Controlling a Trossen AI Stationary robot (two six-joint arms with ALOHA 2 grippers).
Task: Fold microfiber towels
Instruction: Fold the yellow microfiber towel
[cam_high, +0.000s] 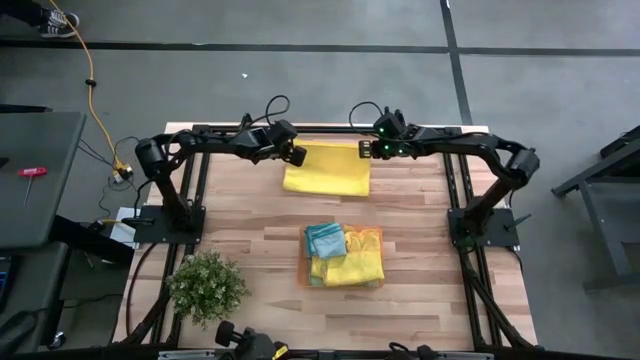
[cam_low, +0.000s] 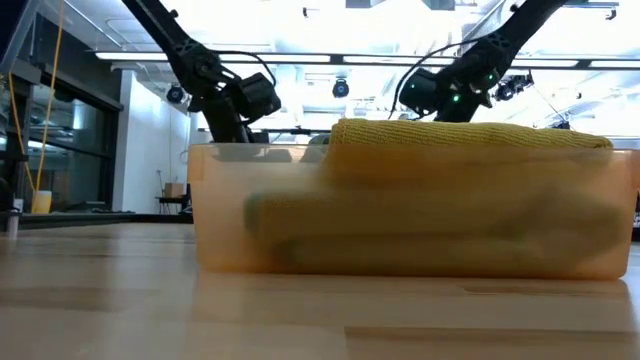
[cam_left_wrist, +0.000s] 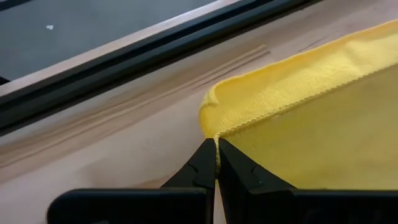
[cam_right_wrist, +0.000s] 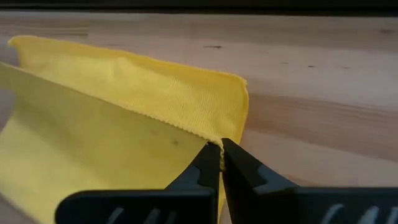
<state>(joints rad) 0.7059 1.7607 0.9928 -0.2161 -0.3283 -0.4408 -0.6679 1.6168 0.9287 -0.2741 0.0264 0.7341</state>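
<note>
- Left tool (cam_left_wrist: 216, 148) and right tool (cam_right_wrist: 221, 152): each clamped on one far corner of the yellow towel (cam_high: 327, 170).
- Towel's long axis runs left-right between them; folded edge lies nearer on the bench (cam_high: 250, 240).

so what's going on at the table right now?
Both arms are working one yellow towel at the far edge of the table. The left gripper and right gripper are each shut on a corner of it, one layer doubled over the other. A shallow orange tray mid-table holds more towels, yellow and teal.
</note>
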